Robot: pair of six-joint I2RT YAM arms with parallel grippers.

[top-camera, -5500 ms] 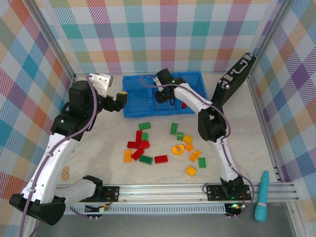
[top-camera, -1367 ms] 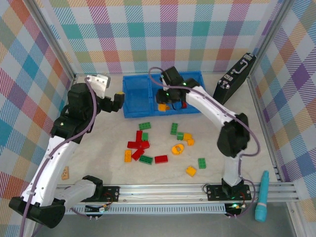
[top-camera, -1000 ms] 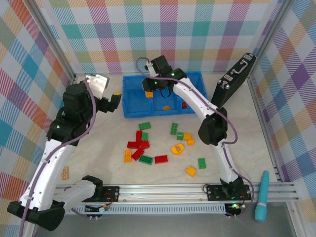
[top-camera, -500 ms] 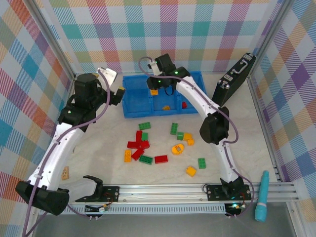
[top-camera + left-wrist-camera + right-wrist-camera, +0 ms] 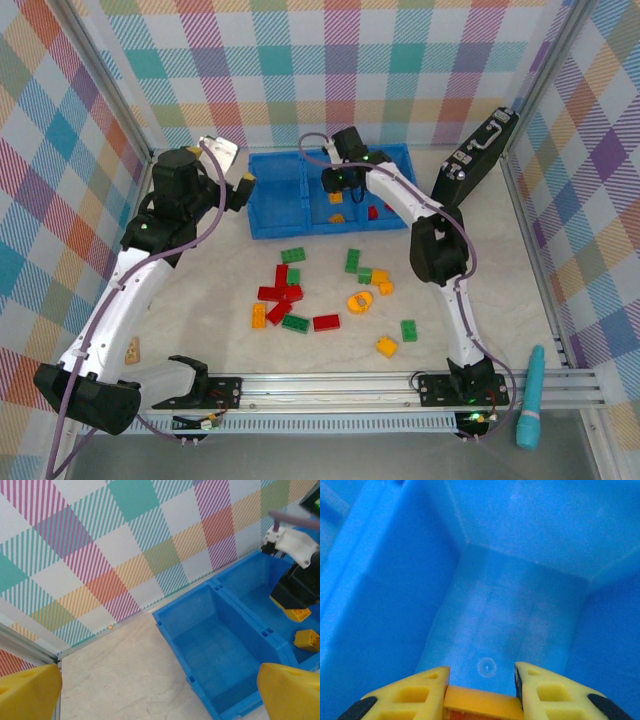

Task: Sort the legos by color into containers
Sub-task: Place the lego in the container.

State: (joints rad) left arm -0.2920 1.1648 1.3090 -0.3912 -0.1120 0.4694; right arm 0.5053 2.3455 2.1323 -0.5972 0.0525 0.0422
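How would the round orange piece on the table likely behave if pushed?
The round orange piece appears to lie flat, so it would probably slide, not roll. It looks like small rigid plastic, likely light. Its curved edge may slip from a pinch.

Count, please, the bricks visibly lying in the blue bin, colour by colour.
Yellow-orange bricks: 1
Red bricks: 2
Total: 3, leaving out the yellow-orange brick held in the right gripper.
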